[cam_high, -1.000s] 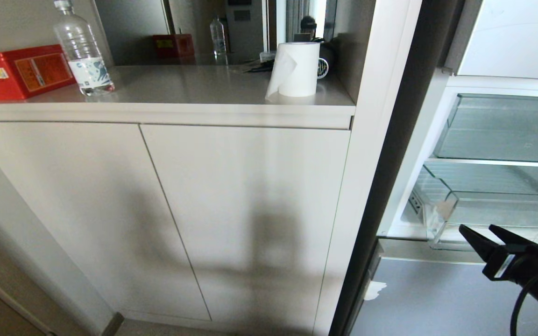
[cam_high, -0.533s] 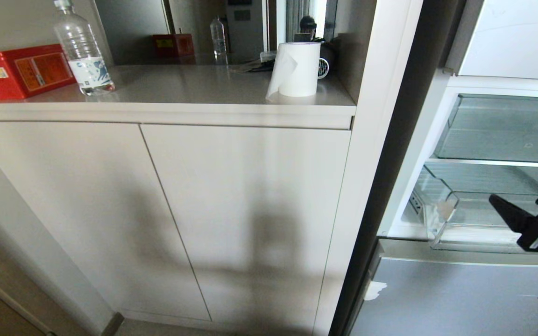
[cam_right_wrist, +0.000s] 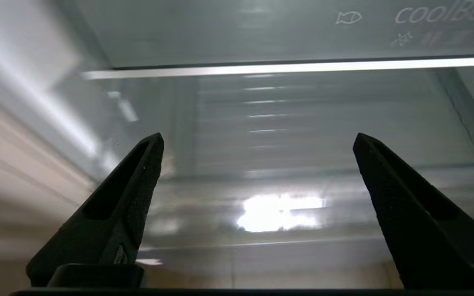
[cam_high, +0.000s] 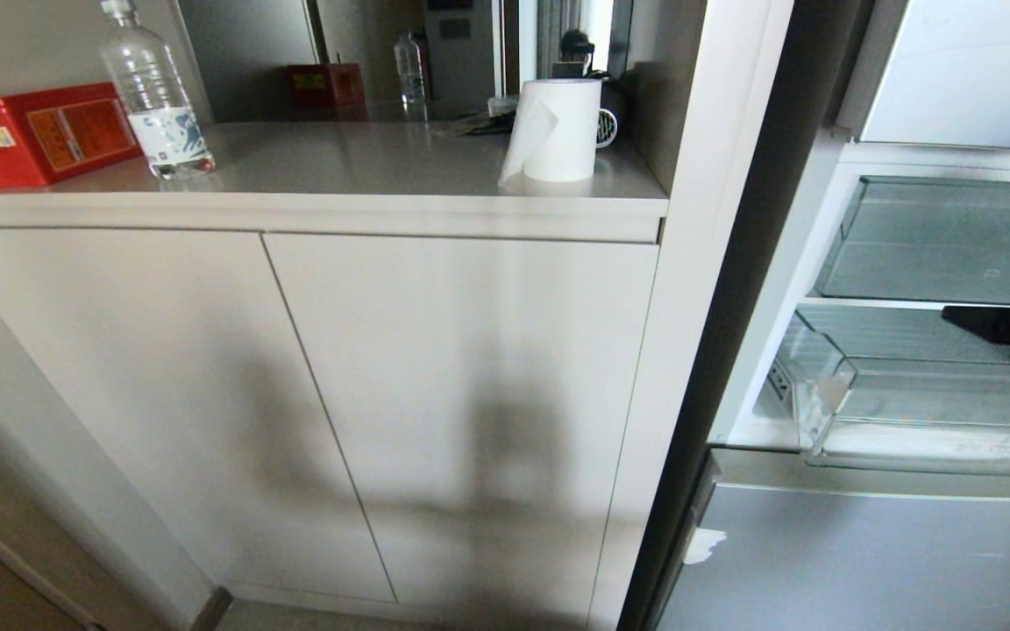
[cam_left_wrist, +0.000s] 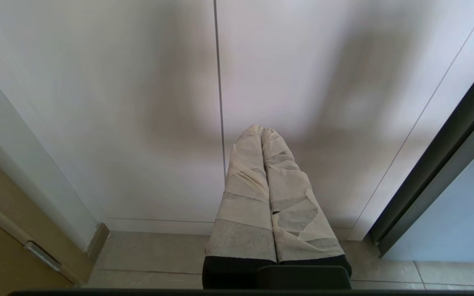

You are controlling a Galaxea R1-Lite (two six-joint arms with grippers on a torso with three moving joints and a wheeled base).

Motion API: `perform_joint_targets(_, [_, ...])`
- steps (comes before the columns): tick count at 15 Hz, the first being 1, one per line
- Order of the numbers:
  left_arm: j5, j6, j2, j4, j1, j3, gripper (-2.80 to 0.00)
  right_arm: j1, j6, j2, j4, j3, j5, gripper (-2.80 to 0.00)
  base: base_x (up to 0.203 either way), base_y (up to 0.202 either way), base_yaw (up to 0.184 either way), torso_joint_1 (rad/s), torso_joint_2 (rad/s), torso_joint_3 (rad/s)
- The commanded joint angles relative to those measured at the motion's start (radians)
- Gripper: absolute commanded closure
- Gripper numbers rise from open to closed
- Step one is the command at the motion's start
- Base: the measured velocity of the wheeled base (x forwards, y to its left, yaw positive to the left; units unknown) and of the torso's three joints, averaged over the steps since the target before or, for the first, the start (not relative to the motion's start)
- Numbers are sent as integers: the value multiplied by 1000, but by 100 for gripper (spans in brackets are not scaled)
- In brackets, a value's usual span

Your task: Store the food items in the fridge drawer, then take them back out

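Fridge drawer (cam_high: 926, 407): clear, pulled out at fridge's lower opening, long axis side to side, front lip toward robot. No fruit visible inside or elsewhere.
Right gripper (cam_right_wrist: 257, 142): fingers spread wide, empty, level with drawer's upper rim, pointing into cavity under shelf (cam_right_wrist: 286, 68); nearer arm.
Left gripper (cam_left_wrist: 261, 131): taped fingers pressed together, empty, facing cabinet doors (cam_high: 312, 386), well apart from fridge.

The right gripper (cam_right_wrist: 257, 139) is matt black, its fingers (cam_right_wrist: 130, 193) finely textured. Just ahead of it the drawer (cam_high: 829, 412) is clear plastic with a ribbed floor; above that, a grey-green bin (cam_high: 926, 245) carries pale lettering. The left gripper (cam_left_wrist: 263, 130) is wrapped in off-white tape, facing pale beige doors (cam_left_wrist: 138, 102). Far off sit a red box (cam_high: 32, 131) and a white roll (cam_high: 558, 131).
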State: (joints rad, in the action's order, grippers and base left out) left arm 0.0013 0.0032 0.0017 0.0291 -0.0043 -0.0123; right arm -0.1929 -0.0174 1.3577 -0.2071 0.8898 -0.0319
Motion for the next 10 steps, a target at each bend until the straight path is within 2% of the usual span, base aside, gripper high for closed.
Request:
perform_joint_targets(1, [0,0,0,0,0,0,0,-33,8,153,18,80,-3,-280,0,0,0,0,0,0])
perform_joint_targets(6, [0,0,0,0,0,0,0,-59,17,291,-100,119,-28,-280,0,0,0,0,0,0])
perform_joint_targets(10, [0,0,0,0,0,0,0,-66,18,379,-111,179,-31,-280,0,0,0,0,0,0])
